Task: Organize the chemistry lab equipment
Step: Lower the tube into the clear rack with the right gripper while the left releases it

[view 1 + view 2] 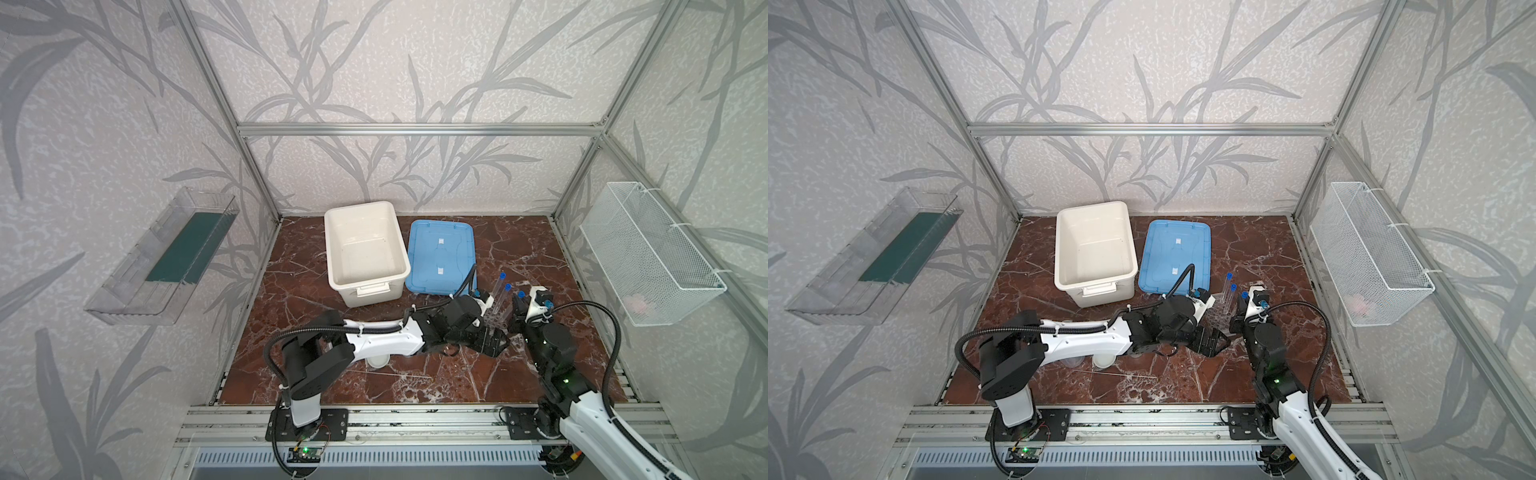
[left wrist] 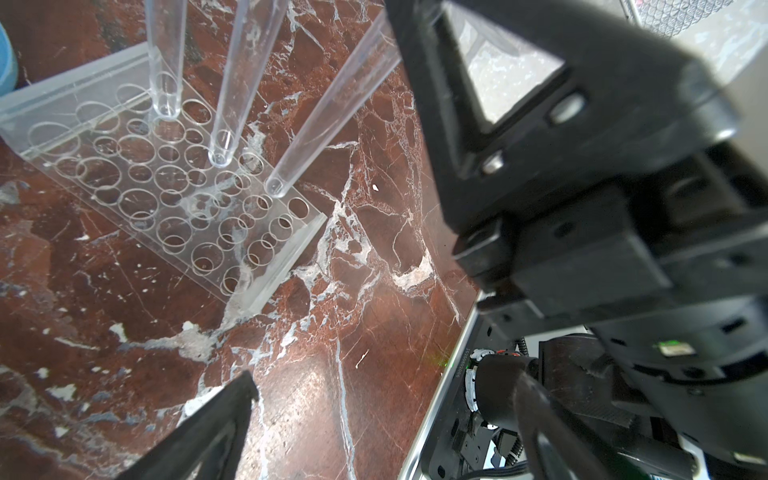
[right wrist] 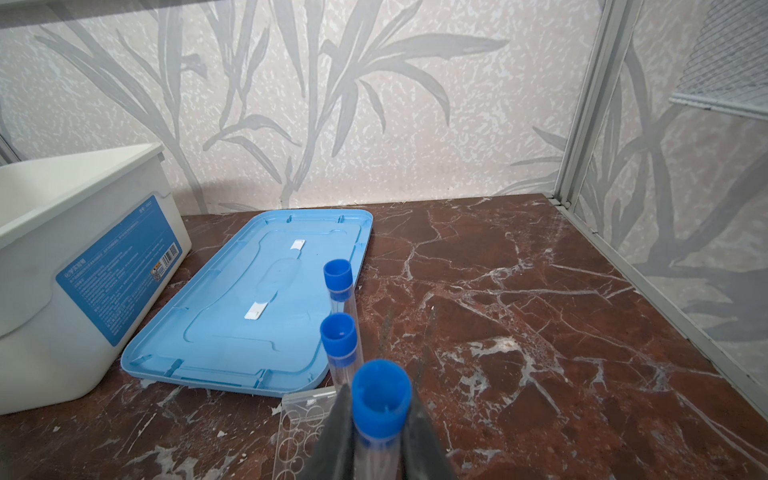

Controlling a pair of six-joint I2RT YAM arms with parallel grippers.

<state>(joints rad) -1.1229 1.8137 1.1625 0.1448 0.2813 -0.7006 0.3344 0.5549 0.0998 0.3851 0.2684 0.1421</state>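
Rack: a clear rack (image 2: 166, 178) drilled with round holes lies flat on the marbled table (image 1: 540, 266). It is right of centre and nearer than the lid. In both top views the arms hide most of it.
Tubes: three clear tubes (image 3: 338, 332) with blue caps. Two stand in rack holes. The nearest one leans, its lower end at a hole by the rack's edge; whether it is seated cannot be told.
Right pincer: the right pincer (image 3: 378, 436) is clamped on the leaning tube just under its cap.
Left pincer: the left pincer (image 1: 1216, 341) has its jaws spread wide and holds nothing. It is low, just left of the rack. Its own wrist view shows both fingers.
Dish: a white round dish (image 1: 378, 360) sits near left, mostly covered by the left arm (image 1: 374, 338).
Rod: a thin rod (image 1: 1125, 376) lies nearer still, faint.
Bin and lid: a white bin (image 1: 365, 293) sits far centre, with a blue lid (image 1: 440, 257) flat just to its right.
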